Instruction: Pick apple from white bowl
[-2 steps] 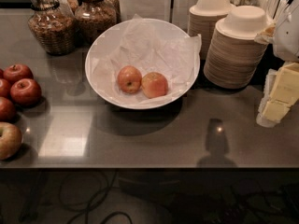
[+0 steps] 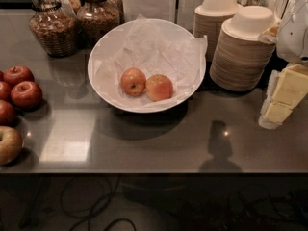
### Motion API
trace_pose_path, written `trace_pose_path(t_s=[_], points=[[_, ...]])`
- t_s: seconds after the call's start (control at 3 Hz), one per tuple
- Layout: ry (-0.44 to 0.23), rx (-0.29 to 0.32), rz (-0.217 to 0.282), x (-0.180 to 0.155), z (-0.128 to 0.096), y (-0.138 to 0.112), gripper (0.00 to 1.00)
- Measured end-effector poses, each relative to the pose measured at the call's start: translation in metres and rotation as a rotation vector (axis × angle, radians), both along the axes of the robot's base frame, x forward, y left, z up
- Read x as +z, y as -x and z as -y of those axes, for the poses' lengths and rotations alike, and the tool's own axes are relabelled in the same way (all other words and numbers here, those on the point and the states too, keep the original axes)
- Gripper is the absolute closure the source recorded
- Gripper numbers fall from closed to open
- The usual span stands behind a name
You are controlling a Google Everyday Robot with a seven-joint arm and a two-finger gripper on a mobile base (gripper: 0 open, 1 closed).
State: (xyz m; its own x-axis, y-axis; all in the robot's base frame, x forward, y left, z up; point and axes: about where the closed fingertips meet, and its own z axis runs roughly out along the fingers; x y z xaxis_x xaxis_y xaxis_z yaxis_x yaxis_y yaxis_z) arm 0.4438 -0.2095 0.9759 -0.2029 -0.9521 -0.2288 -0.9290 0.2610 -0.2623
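While the apple point(image 2: 159, 87) lies in the white bowl point(image 2: 108, 47), the gripper point(image 2: 284, 100) hangs apart (grip unclear).

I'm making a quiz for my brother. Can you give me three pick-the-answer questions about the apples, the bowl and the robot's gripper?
1. Where is the gripper?
A. over the white bowl
B. at the right edge, beside the stacked bowls
C. by the jars

2. How many apples lie in the white bowl?
A. one
B. two
C. four

3. The paler apple is
A. held by the gripper
B. lying on the paper in the bowl
C. on the table

Answers:
1 B, it is far right, away from the white bowl.
2 B, the apple and a redder apple sit side by side.
3 B, it rests on the paper, untouched.
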Motion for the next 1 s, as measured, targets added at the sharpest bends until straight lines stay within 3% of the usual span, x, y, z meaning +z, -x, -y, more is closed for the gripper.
trace_pose_path(t_s=[0.67, 1.0], points=[[-0.061, 0.106, 0.047, -0.015, -0.042, -0.034, 0.0], [-0.061, 0.106, 0.047, -0.015, -0.042, -0.034, 0.0]])
